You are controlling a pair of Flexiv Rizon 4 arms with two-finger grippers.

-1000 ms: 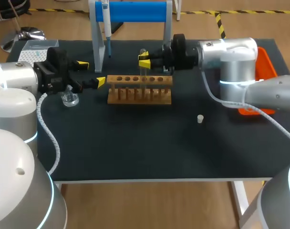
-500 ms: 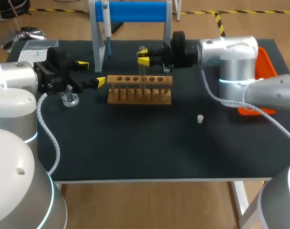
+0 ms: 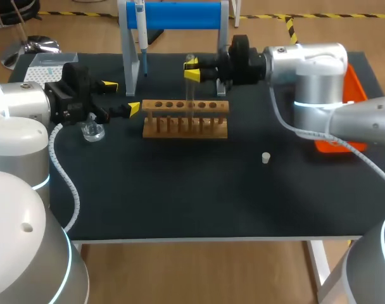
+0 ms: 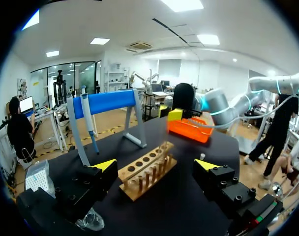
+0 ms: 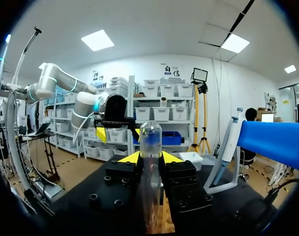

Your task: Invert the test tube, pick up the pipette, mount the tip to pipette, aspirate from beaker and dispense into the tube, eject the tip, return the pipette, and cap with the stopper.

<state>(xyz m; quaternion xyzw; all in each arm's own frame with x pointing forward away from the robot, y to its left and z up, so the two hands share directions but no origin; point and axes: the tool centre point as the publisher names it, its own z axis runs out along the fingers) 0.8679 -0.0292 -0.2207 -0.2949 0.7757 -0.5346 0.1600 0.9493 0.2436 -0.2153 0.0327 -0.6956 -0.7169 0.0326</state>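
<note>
right gripper point(image 3: 191, 68) pinching the clear glass test tube point(image 5: 150, 142) upside down over the light wooden rack point(image 3: 185, 118), not yet high enough to invert it; left gripper point(image 3: 121, 96) beside the rack, fingers spread, holding nothing
</note>
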